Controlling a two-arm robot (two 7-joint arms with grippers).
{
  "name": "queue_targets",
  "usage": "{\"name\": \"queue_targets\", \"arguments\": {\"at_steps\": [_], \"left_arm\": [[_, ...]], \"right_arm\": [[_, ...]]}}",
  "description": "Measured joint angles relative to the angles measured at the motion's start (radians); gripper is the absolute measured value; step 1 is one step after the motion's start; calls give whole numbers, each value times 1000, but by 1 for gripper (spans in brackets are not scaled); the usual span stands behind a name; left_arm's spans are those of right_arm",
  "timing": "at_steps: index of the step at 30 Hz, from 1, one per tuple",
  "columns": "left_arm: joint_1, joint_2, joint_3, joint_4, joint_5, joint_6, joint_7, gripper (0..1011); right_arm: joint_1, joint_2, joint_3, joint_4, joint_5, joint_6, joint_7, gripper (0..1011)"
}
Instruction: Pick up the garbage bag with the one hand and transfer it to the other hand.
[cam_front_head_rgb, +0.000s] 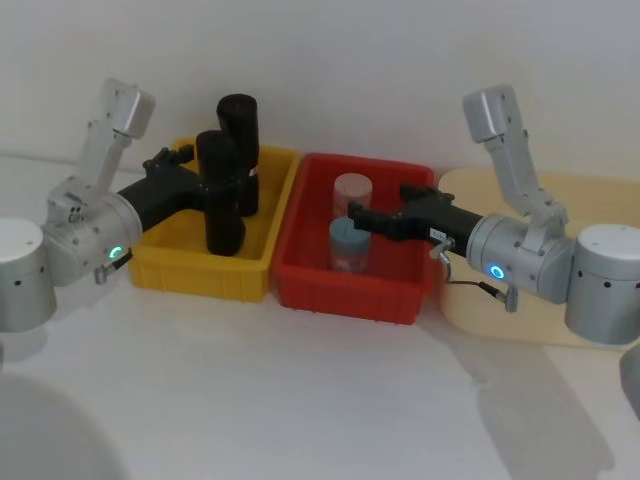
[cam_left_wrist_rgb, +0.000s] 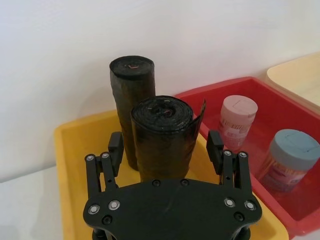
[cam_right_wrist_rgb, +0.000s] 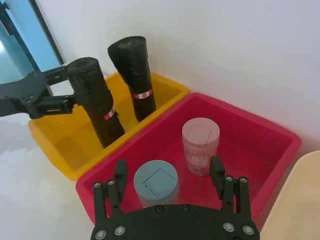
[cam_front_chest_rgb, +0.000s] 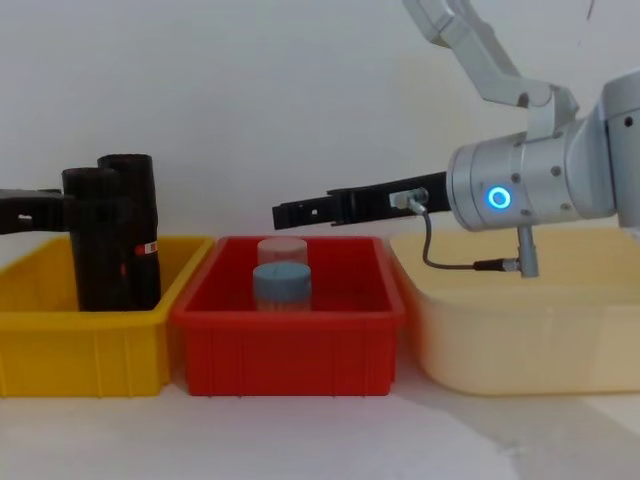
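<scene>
A tall black matte roll of plastic, the garbage bag (cam_front_head_rgb: 222, 225), is seen upright inside the yellow plastic bin (cam_front_head_rgb: 200, 280). A straighter black roll with a red-white label (cam_front_head_rgb: 238, 130) is stood just behind it in the same bin. The green-ringed left gripper (cam_front_head_rgb: 212, 188) is reached into the yellow bin at the bag's upper half. How its jaws stand is hard to judge from the head view. In the left wrist view the fingers (cam_left_wrist_rgb: 116, 146) are found spread to either side of the bag with a slim gap on each side, so nothing is clasped. The blue-ringed right gripper (cam_front_chest_rgb: 285, 213) is held level above the red plastic bin (cam_front_chest_rgb: 290, 340), which adjoins the yellow bin. In the right wrist view its fingers (cam_right_wrist_rgb: 216, 172) are shown parted wide and empty over a blue-lidded clear jar (cam_right_wrist_rgb: 157, 181) and a pink-lidded clear jar (cam_right_wrist_rgb: 200, 134).
</scene>
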Motion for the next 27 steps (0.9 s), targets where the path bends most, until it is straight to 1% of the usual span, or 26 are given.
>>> {"name": "queue_targets", "arguments": {"at_steps": [3,12,27], "left_arm": [[-16,-9,7,24,0,-12,-4,1001],[-40,-22,18,60,4,-28,-9,1001],[-56,-31,24,84,8,-38,-12,1001]], "right_arm": [[6,-2,-5,14,4,-2,6,1001],[24,-11,-20,59,10,-17,23,1001],[52,-33,-46,138,1,-44,46,1001]]}}
